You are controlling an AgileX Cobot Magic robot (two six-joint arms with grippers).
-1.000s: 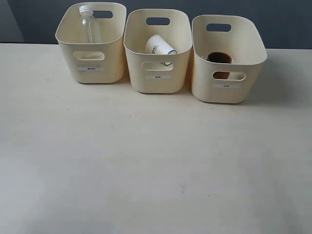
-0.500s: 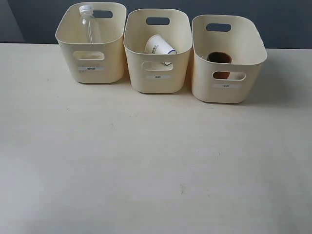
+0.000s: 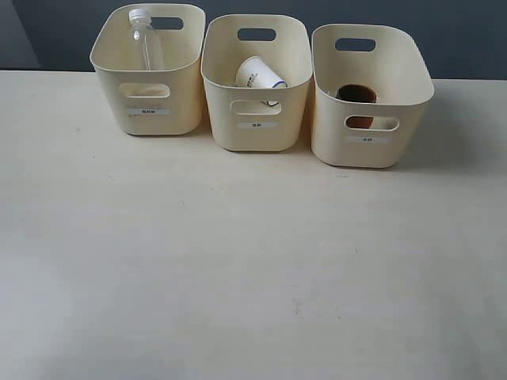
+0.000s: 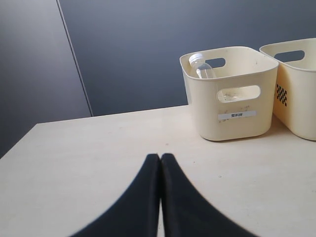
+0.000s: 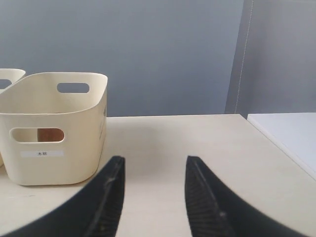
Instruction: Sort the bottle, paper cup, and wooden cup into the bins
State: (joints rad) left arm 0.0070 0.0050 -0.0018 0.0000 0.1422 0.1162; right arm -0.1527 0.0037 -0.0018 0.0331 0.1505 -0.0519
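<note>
Well above the pale counter (image 4: pixel 89 148), left gripper (image 4: pixel 160 157) with jaws pressed together tip to tip, clenched on nothing, touching nothing. Right gripper (image 5: pixel 154 165) with jaws spread well apart, released, empty, bare counter showing between them.

Along the far edge of the counter, three cream bins in a row, just beside one another. Left bin (image 3: pixel 150 95): bottle (image 3: pixel 145 39) standing inside, leaning slightly, white cap near the rim. Middle bin (image 3: pixel 257 119): paper cup (image 3: pixel 258 74) tipped on its side, mouth toward the left. Right bin (image 3: pixel 372 134): wooden cup (image 3: pixel 356 95) upright on the floor, reddish side visible through the front handle cutout.

From the left wrist view, bottle bin (image 4: pixel 232 94) ahead and well apart from the closed jaws, neighbouring bin (image 4: pixel 296 84) close beside it. From the right wrist view, wooden cup's bin (image 5: pixel 54 128) ahead and off to one side, brown of the cup (image 5: pixel 50 135) seen through the cutout; counter edge on the other side, white surface (image 5: pixel 291 133) beyond it.

Wide open counter in front of the bins, unobstructed.

Compared with half a second and a second ago: bins, bottle and both cups in the same places, nothing shifted.
</note>
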